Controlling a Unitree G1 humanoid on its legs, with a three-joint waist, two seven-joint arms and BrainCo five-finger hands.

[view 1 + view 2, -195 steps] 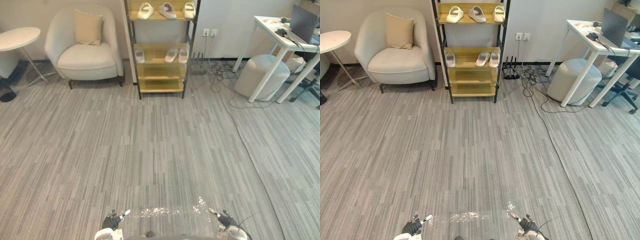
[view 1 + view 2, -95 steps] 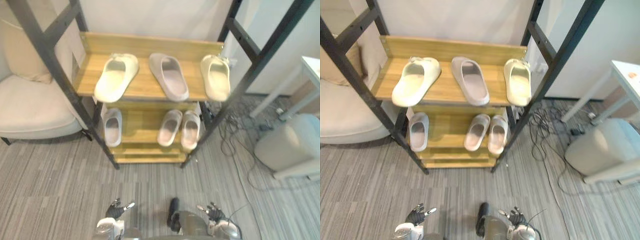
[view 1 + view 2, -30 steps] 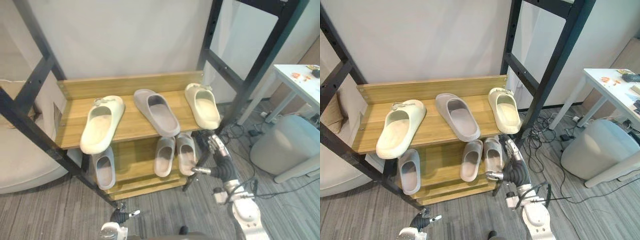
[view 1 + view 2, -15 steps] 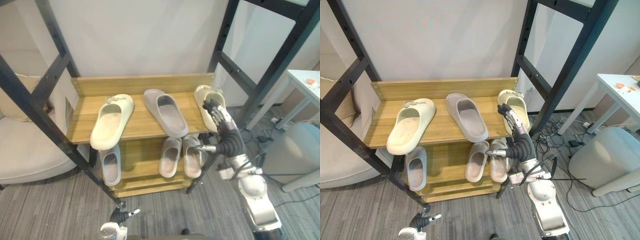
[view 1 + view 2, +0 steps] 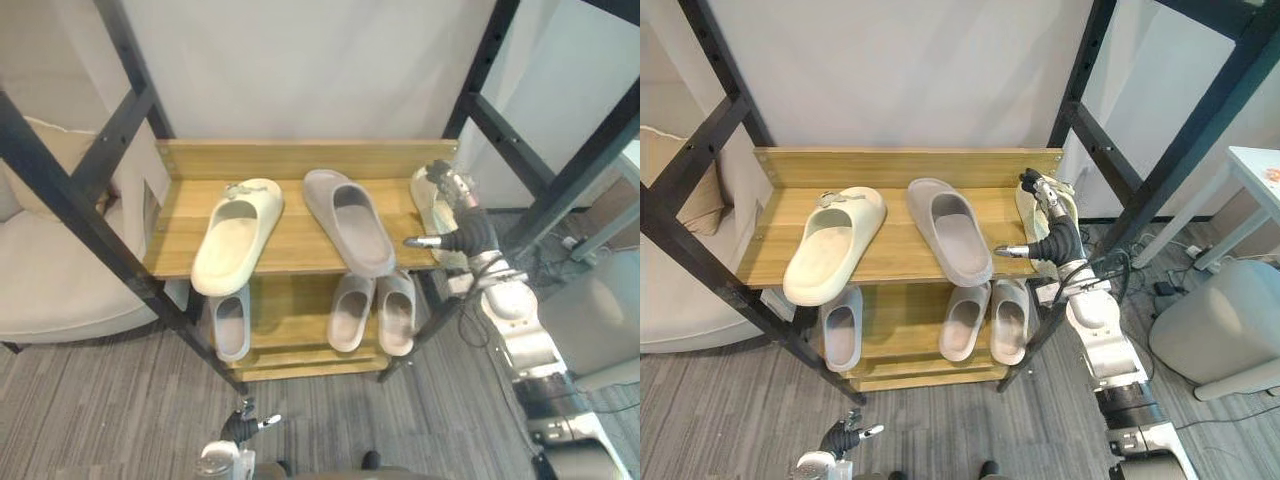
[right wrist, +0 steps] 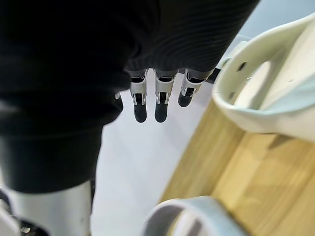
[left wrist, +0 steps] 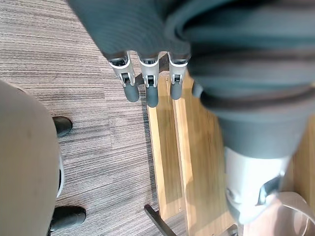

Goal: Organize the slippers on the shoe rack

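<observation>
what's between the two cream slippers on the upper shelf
A single grey slipper, lying at an angle on the wood; both eye views show it.

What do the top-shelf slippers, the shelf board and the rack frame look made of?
Slippers: probably moulded foam or rubber, matte, one-piece, thick rounded edges. Shelf board: light wood or laminate, visible grain. Rack frame: likely black-painted metal, straight square bars.

6 slippers (image 5: 948,243) (2 cream, 4 grey) — on 1 rack (image 5: 890,168).
</observation>
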